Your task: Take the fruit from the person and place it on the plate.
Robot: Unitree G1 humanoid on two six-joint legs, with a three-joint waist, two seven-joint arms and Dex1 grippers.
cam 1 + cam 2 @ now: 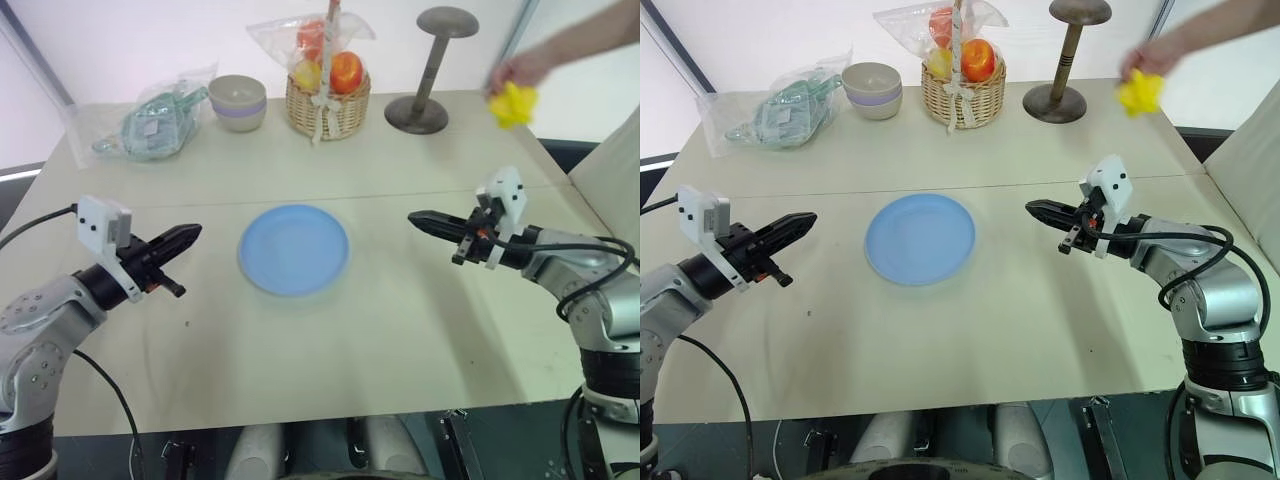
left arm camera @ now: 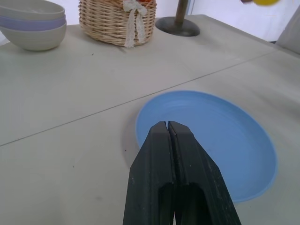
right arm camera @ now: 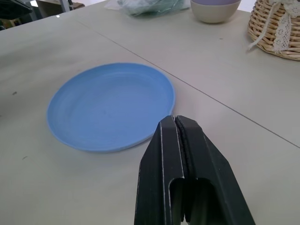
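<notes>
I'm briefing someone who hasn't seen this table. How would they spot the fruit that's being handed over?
Start at the table's far right corner, beyond the wicker basket and the dark stand. There a person's hand holds the fruit in the air. It is bright yellow and ridged; the basket's fruits are round, wrapped in plastic.

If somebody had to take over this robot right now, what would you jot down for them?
Left gripper: shut, holding nothing, left of the plate.
Right gripper: shut, holding nothing, right of the plate.
Fruit: in the person's hand, above the table's far right corner.
Plate: bare, mid-table.
Done: nothing yet.
Left: open a gripper, take the fruit, set it on the plate.
</notes>
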